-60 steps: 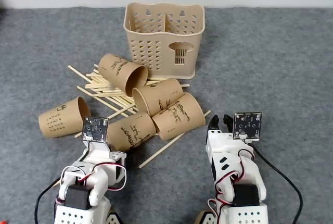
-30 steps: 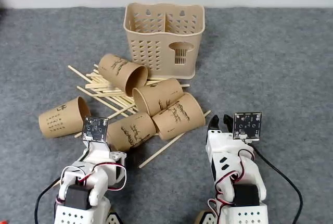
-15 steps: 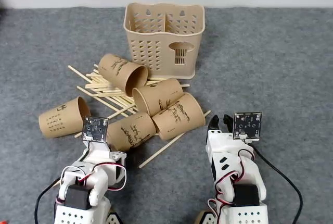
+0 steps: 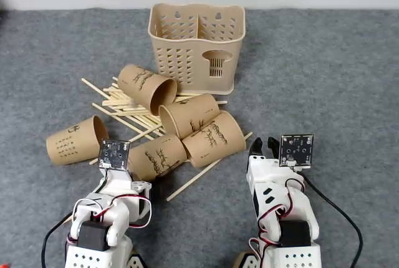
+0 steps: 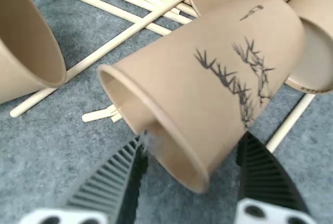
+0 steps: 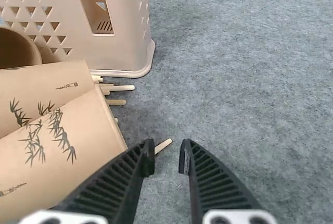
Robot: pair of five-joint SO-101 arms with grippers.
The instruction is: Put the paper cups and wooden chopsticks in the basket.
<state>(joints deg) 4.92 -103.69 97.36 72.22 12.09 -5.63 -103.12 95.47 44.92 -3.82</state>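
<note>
Several brown paper cups lie on their sides on the grey mat, among them one at the left [image 4: 78, 140] and one with a bamboo print [image 4: 159, 157]. Wooden chopsticks [image 4: 124, 109] are scattered under and beside them. The beige basket [image 4: 196, 47] stands upright behind the pile. My left gripper [image 5: 195, 156] is open, its fingers on either side of the bamboo-print cup [image 5: 208, 78] near its rim. My right gripper [image 6: 166, 156] hovers low over bare mat to the right of the cups, its fingers almost together with nothing between them; a chopstick tip [image 6: 163, 145] lies just ahead of it.
The basket has two compartments with a divider [image 4: 198, 26]. A long single chopstick [image 4: 199, 177] lies between the two arms. Bare grey mat spreads to the right of the basket [image 4: 324, 81] and at the far left.
</note>
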